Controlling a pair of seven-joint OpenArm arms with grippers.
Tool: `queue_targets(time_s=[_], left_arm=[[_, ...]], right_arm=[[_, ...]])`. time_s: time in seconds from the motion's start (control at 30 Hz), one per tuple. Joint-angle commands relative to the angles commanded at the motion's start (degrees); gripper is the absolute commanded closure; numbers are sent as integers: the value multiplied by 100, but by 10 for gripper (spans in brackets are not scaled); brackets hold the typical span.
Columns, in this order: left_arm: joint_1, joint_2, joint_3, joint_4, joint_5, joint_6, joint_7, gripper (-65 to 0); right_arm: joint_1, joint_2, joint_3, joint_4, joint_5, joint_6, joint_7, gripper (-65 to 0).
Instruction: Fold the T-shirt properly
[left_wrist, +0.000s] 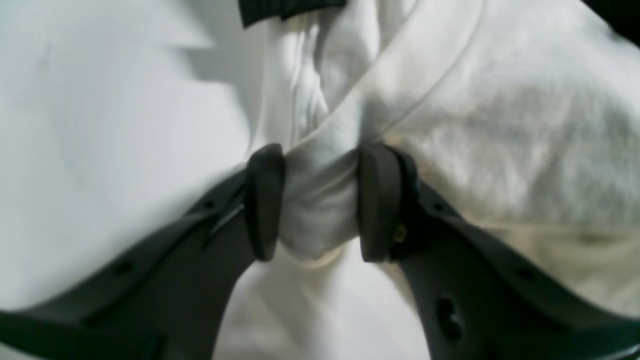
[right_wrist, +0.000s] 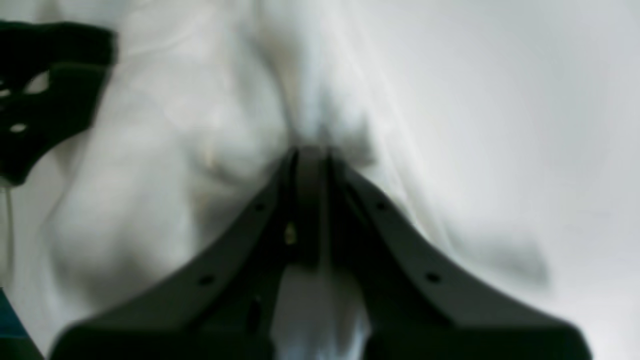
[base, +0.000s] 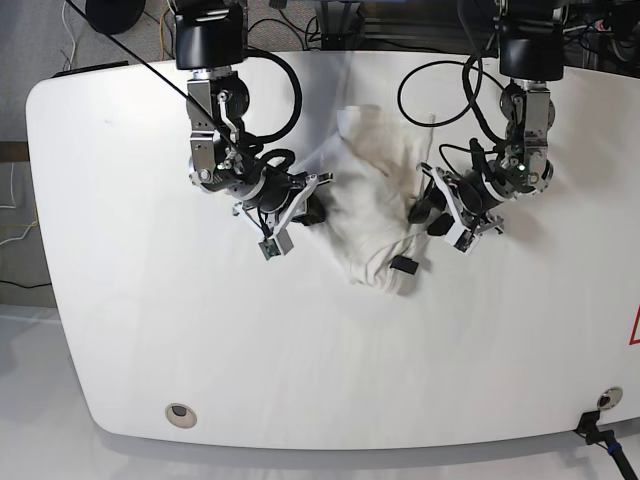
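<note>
T-shirt (base: 365, 205): bunched-up white heap mid-table (base: 150, 340), slung between both arms
left gripper (left_wrist: 317, 200): pads clamped on a thick wad of shirt, at the heap's 3 o'clock
right gripper (right_wrist: 310, 165): pinched tight on a fold, at 9 o'clock

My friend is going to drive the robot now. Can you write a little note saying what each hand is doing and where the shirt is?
Left gripper: jaws clamped on a bunched fold of the T-shirt.
Right gripper: jaws shut on the shirt's other side.
The shirt lies crumpled between the arms at the back middle of the white table.
Done: both sides grasped.
Left: spread it flat, then fold; no neat fold shows yet.
</note>
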Motion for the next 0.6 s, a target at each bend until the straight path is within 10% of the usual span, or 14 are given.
queue_targets(time_s=[0.6], left_arm=[[-571, -114, 18, -62, -9, 0, -18, -228]], right_arm=[[-334, -35, -35, 1222, 44, -229, -826, -28]])
